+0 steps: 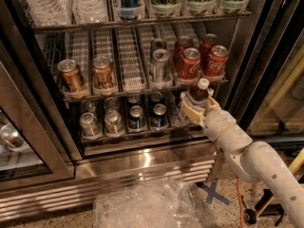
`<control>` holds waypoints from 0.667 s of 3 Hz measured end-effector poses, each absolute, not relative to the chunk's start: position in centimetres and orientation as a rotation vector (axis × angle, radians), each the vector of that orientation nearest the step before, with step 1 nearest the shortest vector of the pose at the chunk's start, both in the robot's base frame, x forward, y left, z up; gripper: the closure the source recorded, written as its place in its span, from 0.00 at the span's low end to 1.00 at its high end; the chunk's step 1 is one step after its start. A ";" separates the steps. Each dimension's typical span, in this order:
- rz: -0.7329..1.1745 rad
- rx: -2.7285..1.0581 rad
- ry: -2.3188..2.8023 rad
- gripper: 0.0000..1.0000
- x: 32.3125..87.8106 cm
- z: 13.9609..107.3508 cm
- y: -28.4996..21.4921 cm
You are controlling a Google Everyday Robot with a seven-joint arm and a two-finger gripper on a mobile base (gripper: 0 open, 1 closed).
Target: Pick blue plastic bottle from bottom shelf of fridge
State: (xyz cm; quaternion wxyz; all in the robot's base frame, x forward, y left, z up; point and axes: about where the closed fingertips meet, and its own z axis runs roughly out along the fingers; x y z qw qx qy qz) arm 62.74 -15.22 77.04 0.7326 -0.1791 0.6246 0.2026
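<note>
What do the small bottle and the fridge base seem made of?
The bottle, gripped by the end effector at the right end of the bottom shelf: probably clear plastic, dark contents showing through. The fridge base: apparently brushed steel, with streaky bright reflections.

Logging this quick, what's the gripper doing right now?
Gripper: closed on the blue plastic bottle, at the right front of the bottom shelf of the fridge.

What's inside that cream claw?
The claw, in front of the bottom shelf's right end, holds a small white-capped plastic bottle of dark liquid; its fingers cover the bottle's lower half.
</note>
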 end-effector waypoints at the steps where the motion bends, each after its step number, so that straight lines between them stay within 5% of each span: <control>1: 0.507 -0.464 1.352 1.00 61.5 77.2 -13.2; 2: 0.507 -0.465 1.352 1.00 61.5 77.2 -13.2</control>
